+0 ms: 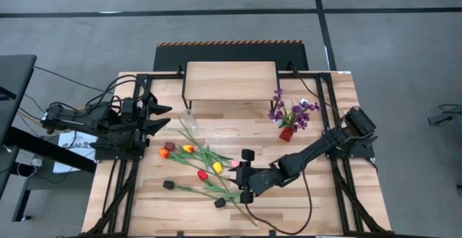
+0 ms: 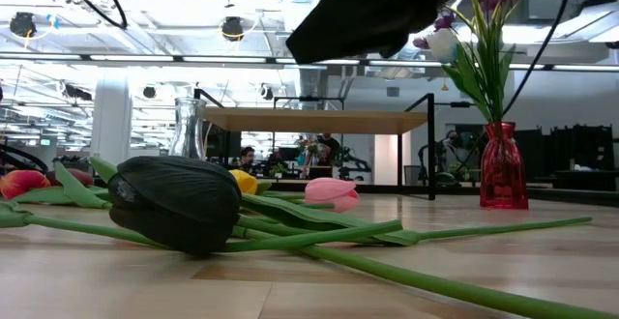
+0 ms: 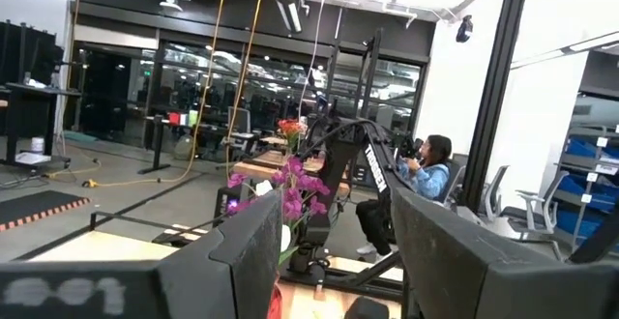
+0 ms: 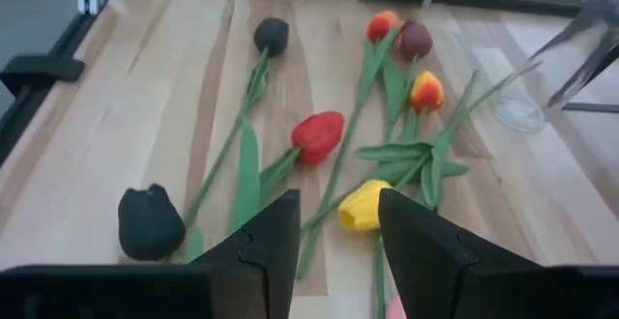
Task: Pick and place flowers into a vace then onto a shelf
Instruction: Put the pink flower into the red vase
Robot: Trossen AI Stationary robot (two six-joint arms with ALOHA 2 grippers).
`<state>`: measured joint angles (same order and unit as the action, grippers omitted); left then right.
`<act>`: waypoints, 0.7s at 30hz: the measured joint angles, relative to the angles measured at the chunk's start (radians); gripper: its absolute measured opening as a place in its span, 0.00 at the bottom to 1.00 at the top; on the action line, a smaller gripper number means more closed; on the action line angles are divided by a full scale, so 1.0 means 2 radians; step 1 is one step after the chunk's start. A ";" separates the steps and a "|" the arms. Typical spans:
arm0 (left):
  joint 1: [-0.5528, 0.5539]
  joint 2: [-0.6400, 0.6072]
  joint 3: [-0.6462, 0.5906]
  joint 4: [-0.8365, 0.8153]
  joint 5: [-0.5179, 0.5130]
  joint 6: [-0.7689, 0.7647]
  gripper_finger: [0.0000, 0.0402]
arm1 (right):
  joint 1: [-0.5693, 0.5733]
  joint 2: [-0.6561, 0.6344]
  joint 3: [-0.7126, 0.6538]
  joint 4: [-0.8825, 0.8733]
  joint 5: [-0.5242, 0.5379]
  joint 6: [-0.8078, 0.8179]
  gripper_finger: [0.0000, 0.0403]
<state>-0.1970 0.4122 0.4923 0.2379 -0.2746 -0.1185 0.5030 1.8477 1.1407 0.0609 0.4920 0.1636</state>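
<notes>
Right gripper (image 4: 334, 237), fingers apart and empty, hovers over the yellow tulip (image 4: 364, 206); only the low view reveals the pink tulip (image 2: 332, 192). Left gripper (image 3: 329, 261) waits parted at left.

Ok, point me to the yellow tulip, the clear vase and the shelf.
yellow tulip (image 4: 365, 206): right wrist view, on the flower head.
clear vase (image 2: 190, 126): low view, on the glass body.
shelf (image 1: 231, 80): high view, on the bare wooden top.
</notes>
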 joint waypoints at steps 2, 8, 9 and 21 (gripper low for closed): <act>0.000 0.000 0.000 0.000 -0.001 0.000 0.46 | 0.004 0.005 0.012 -0.013 0.000 0.000 0.33; 0.000 0.000 0.000 0.003 -0.001 -0.010 0.46 | 0.007 0.000 0.031 -0.071 0.001 0.005 0.33; 0.000 0.000 0.000 0.004 -0.001 -0.012 0.46 | 0.005 0.000 0.035 -0.084 0.002 0.014 0.34; 0.000 0.000 0.000 0.004 0.002 -0.036 0.46 | -0.031 0.004 0.045 -0.164 -0.002 0.092 0.45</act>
<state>-0.1970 0.4122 0.4923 0.2459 -0.2710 -0.1900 0.4418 1.8549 1.2316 -0.2668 0.4874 0.3481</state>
